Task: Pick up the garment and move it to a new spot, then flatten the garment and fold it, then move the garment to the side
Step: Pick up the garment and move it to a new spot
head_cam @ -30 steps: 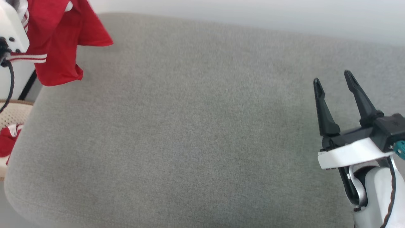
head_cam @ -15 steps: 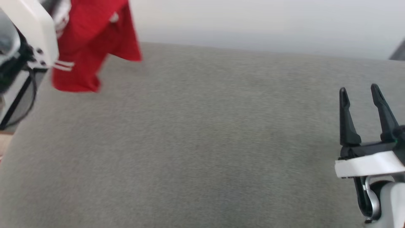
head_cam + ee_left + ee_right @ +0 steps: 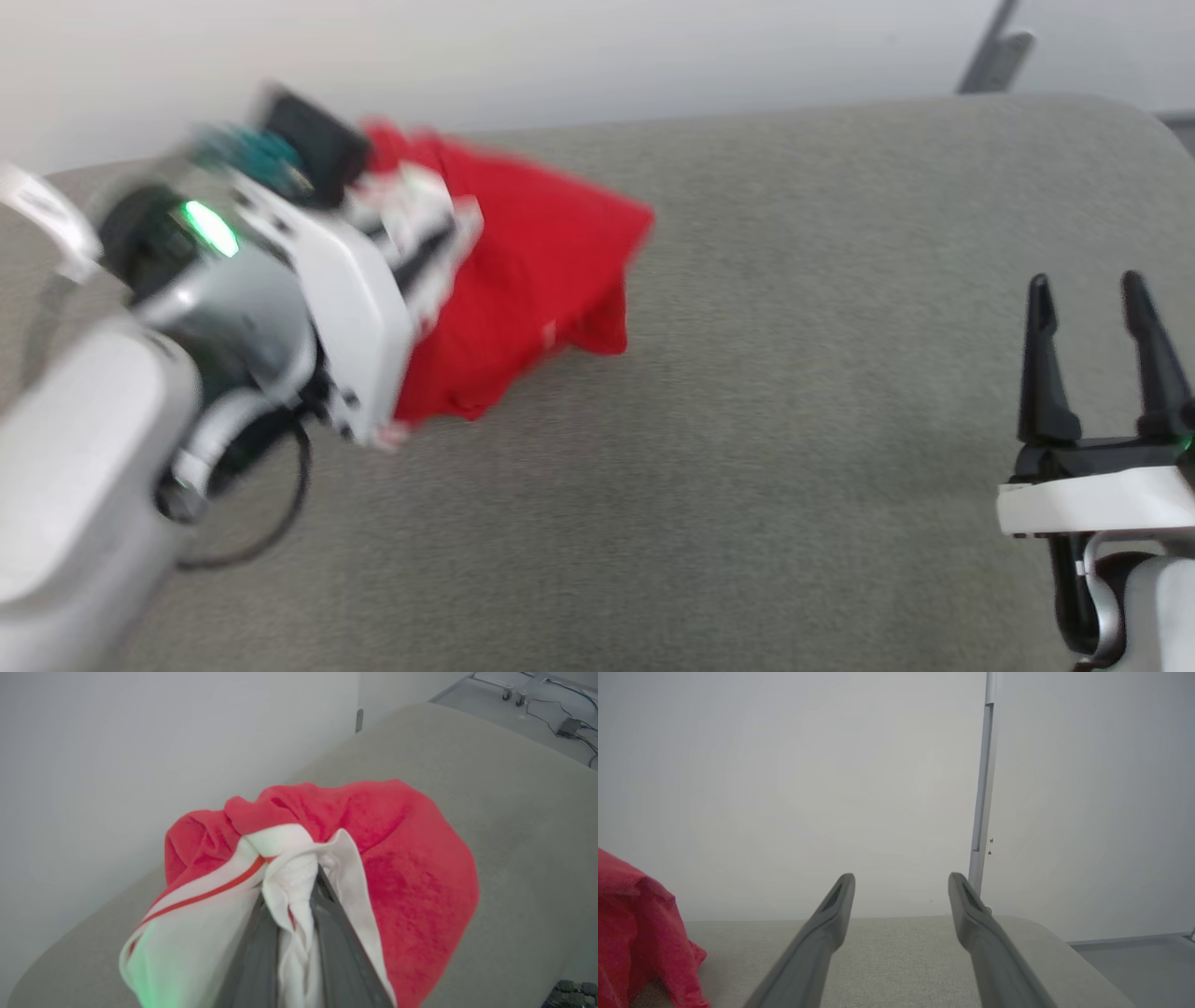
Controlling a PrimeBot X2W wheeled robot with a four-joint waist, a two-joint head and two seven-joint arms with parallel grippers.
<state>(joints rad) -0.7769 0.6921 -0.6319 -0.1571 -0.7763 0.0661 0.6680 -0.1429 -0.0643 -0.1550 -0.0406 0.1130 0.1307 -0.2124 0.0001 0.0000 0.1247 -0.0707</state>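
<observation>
**Shirt clamped in left gripper, left of centre over cushion**

My left gripper [image 3: 292, 884] is closed on the shirt [image 3: 537, 271]. In the left wrist view both fingers [image 3: 336, 933] run up into a bunch of white cloth with a thin red stripe, and the tips are buried in it. The red body of the shirt [image 3: 406, 872] balloons out past them, crumpled into a lump.

In the head view the shirt sits left of centre over the grey cushion [image 3: 766, 448], close to the white wall [image 3: 560, 47]. Its lower folds seem to reach the cushion, but the blur keeps me from being sure. My own left wrist housing [image 3: 345, 308] stands in front and hides the fingers and the near-left part of the shirt. A black cable [image 3: 285, 523] loops below that wrist.

My right gripper [image 3: 1086, 283] is at the near right, above the cushion, its fingers spread apart and holding nothing. A bare stretch of cushion lies between it and the shirt. Its wrist view catches a red edge of the shirt [image 3: 635, 924] at the left and an upright grey strip [image 3: 983, 788] on the wall ahead. A slanted metal bar [image 3: 994, 47] shows at the far right.
</observation>
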